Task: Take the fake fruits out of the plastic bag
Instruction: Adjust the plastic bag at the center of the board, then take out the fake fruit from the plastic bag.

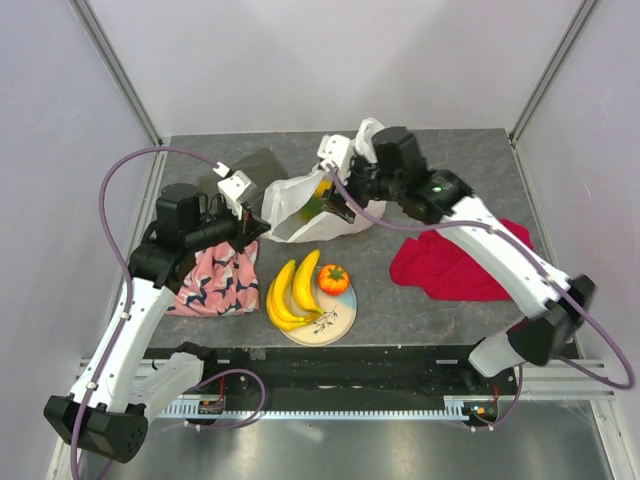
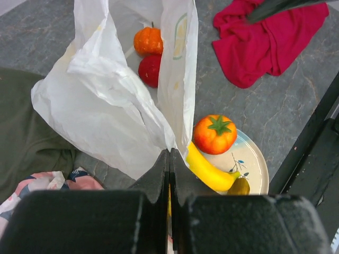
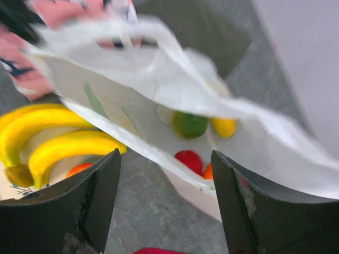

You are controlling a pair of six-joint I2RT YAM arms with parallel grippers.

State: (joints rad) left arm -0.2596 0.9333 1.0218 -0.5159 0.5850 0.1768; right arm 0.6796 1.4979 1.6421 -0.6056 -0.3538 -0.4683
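The white plastic bag (image 1: 300, 195) lies at the table's middle back, mouth open toward the front. My left gripper (image 1: 260, 231) is shut on the bag's left rim; in the left wrist view the jaws (image 2: 170, 159) pinch the bag (image 2: 100, 100) edge. Inside it are a ribbed orange fruit (image 2: 148, 41) and a red apple (image 2: 150, 70). My right gripper (image 1: 345, 208) is open and empty over the bag mouth (image 3: 164, 159). Its view shows a green fruit (image 3: 189, 125), a small yellow one (image 3: 223, 127) and the apple (image 3: 188, 161) inside. Three bananas (image 1: 292, 292) and an orange fruit (image 1: 333, 279) lie on the plate (image 1: 340, 322).
A red cloth (image 1: 455, 262) lies right of the bag. A pink patterned cloth (image 1: 215, 280) lies at the left under my left arm. A dark green cloth (image 1: 262, 165) lies left of the bag. The plate stands near the table's front edge.
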